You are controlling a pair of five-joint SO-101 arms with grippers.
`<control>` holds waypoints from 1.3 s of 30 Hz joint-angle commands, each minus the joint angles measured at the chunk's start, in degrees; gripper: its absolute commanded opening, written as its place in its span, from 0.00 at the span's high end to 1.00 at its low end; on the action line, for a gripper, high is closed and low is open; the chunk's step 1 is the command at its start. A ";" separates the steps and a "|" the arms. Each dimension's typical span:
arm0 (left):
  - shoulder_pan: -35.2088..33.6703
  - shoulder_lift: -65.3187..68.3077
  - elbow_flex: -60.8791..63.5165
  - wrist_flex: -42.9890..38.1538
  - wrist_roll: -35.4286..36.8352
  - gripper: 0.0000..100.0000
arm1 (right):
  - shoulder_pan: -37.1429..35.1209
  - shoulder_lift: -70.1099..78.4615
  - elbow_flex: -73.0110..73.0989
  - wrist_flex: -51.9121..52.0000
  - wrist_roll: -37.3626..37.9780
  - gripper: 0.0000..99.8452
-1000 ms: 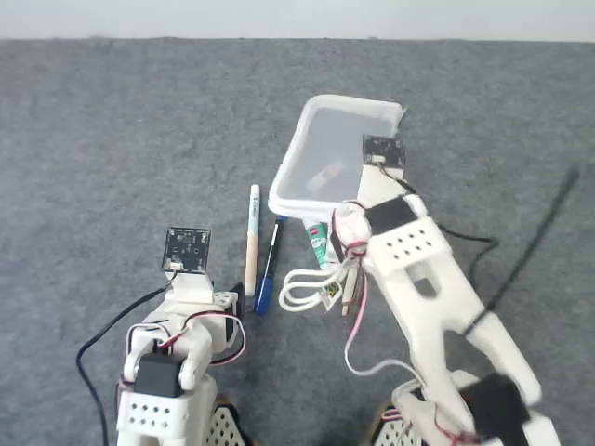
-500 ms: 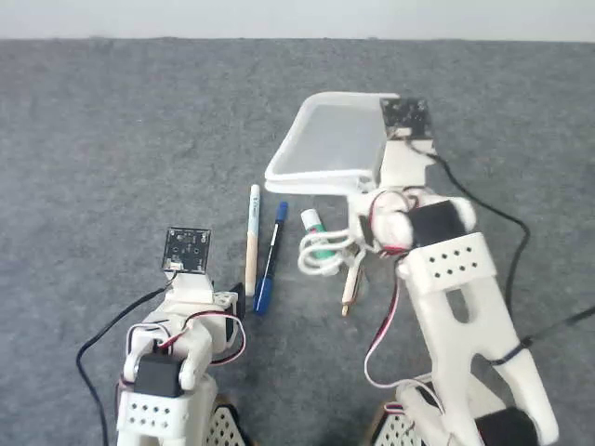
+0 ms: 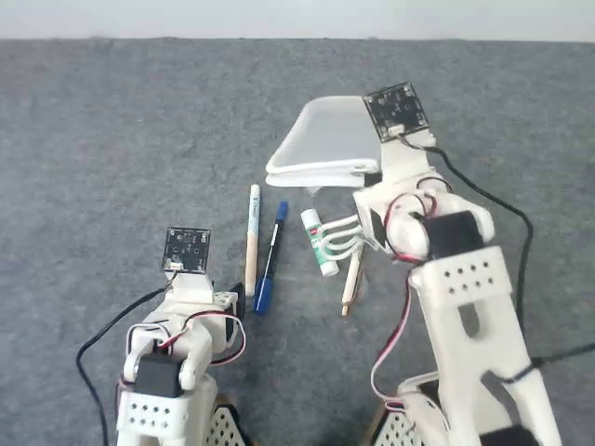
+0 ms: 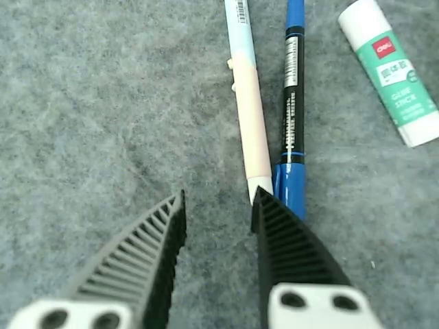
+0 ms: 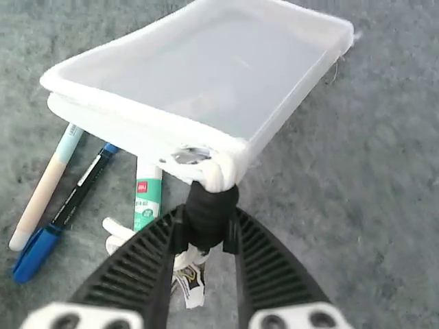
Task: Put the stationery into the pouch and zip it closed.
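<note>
Pouch, translucent white, lies on grey carpet; coiled white cable clamped by the right gripper; left gripper gapes, holding nothing.

Pouch: translucent white. Just beside pouch: glue stick, white w/ green label. Next out: marker, blue w/ black mid-barrel. Farthest from pouch: pen, pale blue & peach. Left gripper & right gripper: black, ribbed, on white bodies. Table surface: mottled grey.
</note>
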 commanded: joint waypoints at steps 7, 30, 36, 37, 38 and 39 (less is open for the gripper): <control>-0.26 -1.49 -0.40 0.09 0.53 0.85 | 0.92 -7.43 5.01 8.22 1.05 1.00; -0.26 -1.49 -0.40 0.09 0.53 0.85 | 10.95 -7.78 16.70 14.46 21.63 0.84; -0.26 -1.49 -0.40 0.09 0.53 0.85 | 10.59 -7.96 16.70 17.19 17.93 0.73; -0.26 -1.49 -0.40 0.09 0.53 0.85 | 10.42 -7.87 16.79 16.57 16.26 0.74; -0.26 -1.49 -0.40 0.09 0.53 0.85 | 10.33 -7.43 16.88 16.22 14.86 0.75; -0.26 -1.49 -0.40 0.09 0.53 0.85 | 10.33 -7.34 16.97 15.87 13.89 0.75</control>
